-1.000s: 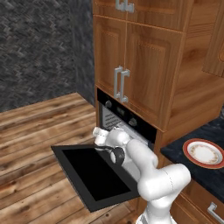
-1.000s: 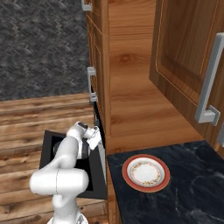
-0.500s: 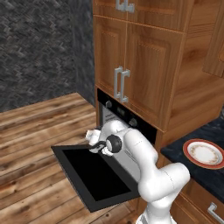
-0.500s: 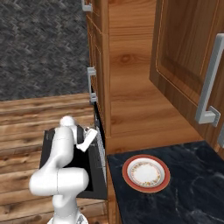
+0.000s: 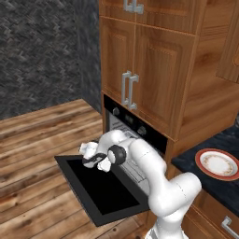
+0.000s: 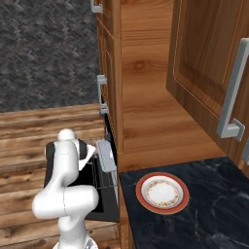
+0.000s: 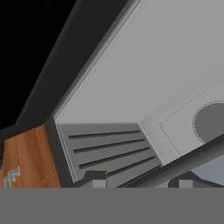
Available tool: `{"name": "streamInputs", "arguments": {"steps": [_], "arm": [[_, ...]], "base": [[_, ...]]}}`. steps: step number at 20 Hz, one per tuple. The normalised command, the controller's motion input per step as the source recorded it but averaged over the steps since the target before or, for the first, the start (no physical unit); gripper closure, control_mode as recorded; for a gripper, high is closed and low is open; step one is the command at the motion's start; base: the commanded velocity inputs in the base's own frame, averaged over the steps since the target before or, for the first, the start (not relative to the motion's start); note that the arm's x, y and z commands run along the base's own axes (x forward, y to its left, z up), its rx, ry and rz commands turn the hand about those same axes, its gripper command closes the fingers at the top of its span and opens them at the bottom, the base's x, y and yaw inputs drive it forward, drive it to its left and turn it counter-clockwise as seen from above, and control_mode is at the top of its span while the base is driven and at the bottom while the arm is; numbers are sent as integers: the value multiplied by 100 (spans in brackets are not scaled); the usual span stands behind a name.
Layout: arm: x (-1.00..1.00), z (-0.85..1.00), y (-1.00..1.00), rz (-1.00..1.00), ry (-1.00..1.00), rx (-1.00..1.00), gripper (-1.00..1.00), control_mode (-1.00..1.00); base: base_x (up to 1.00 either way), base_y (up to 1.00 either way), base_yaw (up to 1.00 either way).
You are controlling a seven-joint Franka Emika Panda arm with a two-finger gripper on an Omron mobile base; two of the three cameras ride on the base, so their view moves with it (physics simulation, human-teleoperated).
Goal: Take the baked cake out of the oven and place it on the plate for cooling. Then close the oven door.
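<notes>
- The arm (image 5: pixel 140 161) is working at the open oven (image 5: pixel 133 140), its door (image 5: pixel 100 189) lying flat; the step, as I judge it, is fetching the cake.
- I am not making out the cake; the hand view is looking into the grey oven cavity (image 7: pixel 144 87).
- The gripper (image 5: pixel 95 158) is hanging over the door near the mouth; how wide its jaws stand, or whether they hold anything, I cannot tell.
- The plate (image 6: pixel 162 192) is waiting bare on the counter (image 6: pixel 204 214).
- Next: drawing the oven rack further out, then carrying the cake right to the plate.

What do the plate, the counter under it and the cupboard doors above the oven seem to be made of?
Plate: probably glazed ceramic, judging by its smooth red-orange rim and patterned cream centre.
Counter: likely polished dark stone, with pale marble-like veins.
Cupboard doors: apparently varnished wood, with warm brown grain and raised panels, plus silver, metal-looking handles.
</notes>
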Motion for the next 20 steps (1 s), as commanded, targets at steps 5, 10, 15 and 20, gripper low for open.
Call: {"name": "streamInputs", "arguments": {"steps": [5, 10, 15, 20], "arm": [[-34, -100, 100, 5, 55, -1, 100, -100], [-31, -100, 100, 5, 58, -2, 100, -100], [-23, -100, 100, 4, 61, -2, 100, -100], [-24, -100, 100, 4, 61, -4, 100, -100]], "base": [[0, 0, 0], [0, 0, 0], [0, 0, 0], [0, 0, 0]]}}
